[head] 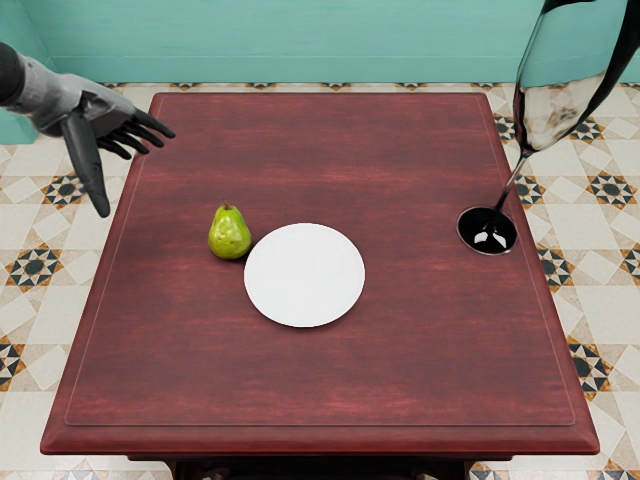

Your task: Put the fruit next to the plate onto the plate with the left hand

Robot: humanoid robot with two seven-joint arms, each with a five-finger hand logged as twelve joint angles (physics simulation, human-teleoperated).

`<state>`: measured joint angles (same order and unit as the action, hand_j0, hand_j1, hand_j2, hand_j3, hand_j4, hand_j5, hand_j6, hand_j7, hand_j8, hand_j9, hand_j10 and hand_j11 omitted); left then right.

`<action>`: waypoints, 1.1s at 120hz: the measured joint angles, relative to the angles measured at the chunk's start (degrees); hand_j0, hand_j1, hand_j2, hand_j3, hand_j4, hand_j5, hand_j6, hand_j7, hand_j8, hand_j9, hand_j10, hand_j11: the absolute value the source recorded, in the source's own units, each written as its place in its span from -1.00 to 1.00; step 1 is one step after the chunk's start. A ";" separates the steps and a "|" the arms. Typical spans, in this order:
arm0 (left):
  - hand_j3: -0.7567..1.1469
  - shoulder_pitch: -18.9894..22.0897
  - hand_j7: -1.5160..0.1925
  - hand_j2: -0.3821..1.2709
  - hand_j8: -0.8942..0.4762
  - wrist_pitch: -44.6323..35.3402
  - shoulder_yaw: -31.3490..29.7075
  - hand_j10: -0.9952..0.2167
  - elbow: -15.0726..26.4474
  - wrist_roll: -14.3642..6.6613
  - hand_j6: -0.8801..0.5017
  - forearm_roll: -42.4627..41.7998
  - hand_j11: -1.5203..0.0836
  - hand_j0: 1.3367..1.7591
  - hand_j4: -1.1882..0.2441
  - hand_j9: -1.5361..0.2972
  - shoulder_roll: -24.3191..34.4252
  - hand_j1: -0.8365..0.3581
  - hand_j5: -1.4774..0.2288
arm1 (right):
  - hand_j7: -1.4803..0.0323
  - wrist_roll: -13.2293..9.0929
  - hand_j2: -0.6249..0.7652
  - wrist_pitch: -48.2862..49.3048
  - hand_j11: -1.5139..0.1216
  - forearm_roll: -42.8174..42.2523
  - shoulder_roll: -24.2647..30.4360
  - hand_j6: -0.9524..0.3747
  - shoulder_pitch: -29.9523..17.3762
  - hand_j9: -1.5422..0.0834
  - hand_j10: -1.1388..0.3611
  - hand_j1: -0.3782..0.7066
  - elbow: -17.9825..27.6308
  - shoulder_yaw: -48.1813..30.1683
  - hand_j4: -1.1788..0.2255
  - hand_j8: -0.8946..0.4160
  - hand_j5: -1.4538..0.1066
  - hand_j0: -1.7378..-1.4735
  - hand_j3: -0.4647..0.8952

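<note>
The left hand (100, 118) hangs empty, fingers spread, over the far-left corner of the table (400, 380), well apart from the green pear (229, 232) standing just left of the white plate (304, 274). A skewed grasp could topple the pear or shove the plate.

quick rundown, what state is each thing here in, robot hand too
pear: upright on the table, just left of the plate, not held
plate: flat on the table, nothing on it
left robot hand: open, fingers spread, holding nothing, at the table's far left corner
wine glass: standing on its base near the table's right edge, untouched
</note>
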<state>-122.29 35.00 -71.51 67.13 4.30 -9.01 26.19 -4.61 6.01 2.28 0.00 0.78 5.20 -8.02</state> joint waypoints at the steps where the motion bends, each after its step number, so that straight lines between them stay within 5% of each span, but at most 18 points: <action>1: -0.20 0.01 0.73 -0.53 0.26 0.00 0.03 0.59 -0.01 0.00 0.23 0.02 0.85 0.52 0.62 0.63 0.00 0.93 0.69 | 0.96 0.00 -0.10 -0.01 0.85 -0.01 0.00 0.43 -0.01 0.90 0.52 -0.95 0.00 0.01 0.68 0.36 0.86 -0.40 -0.32; 74: -0.20 4.34 0.73 -0.53 0.26 0.00 2.50 0.59 -4.50 -0.38 0.23 0.43 0.84 0.52 0.61 0.63 -0.18 0.92 0.68 | 0.96 -0.05 -0.10 -0.13 0.85 0.00 0.00 0.43 -1.04 0.90 0.52 -0.95 -0.02 0.02 0.68 0.36 0.86 -0.40 -0.32; 93: -0.20 -4.34 0.74 -0.53 0.27 -0.30 -0.66 0.60 -0.62 -0.37 0.24 0.12 0.85 0.52 0.62 0.64 -9.77 0.93 0.69 | 0.96 -0.04 -0.10 -0.13 0.85 0.00 0.00 0.43 -1.04 0.90 0.52 -0.95 -0.02 0.02 0.68 0.36 0.86 -0.40 -0.32; 105: -0.20 -3.95 0.74 -0.53 0.27 -8.50 -2.18 0.60 4.24 -0.43 0.24 -0.47 0.86 0.52 0.63 0.64 -12.20 0.94 0.70 | 0.96 -0.05 -0.10 -0.13 0.85 0.00 0.00 0.43 -1.05 0.90 0.52 -0.95 -0.02 0.01 0.68 0.36 0.86 -0.40 -0.32; 132: -0.20 5.13 0.74 -0.53 0.28 -29.64 -1.11 0.61 8.90 -0.51 0.24 0.85 0.86 0.52 0.63 0.65 -17.38 0.94 0.70 | 0.96 -0.05 -0.10 -0.13 0.85 0.00 0.00 0.43 -1.05 0.90 0.52 -0.95 -0.02 0.01 0.68 0.36 0.86 -0.40 -0.32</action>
<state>-117.16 5.36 -72.61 76.03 3.79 -8.16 8.81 -4.66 5.89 2.29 0.00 -0.26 5.19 -8.00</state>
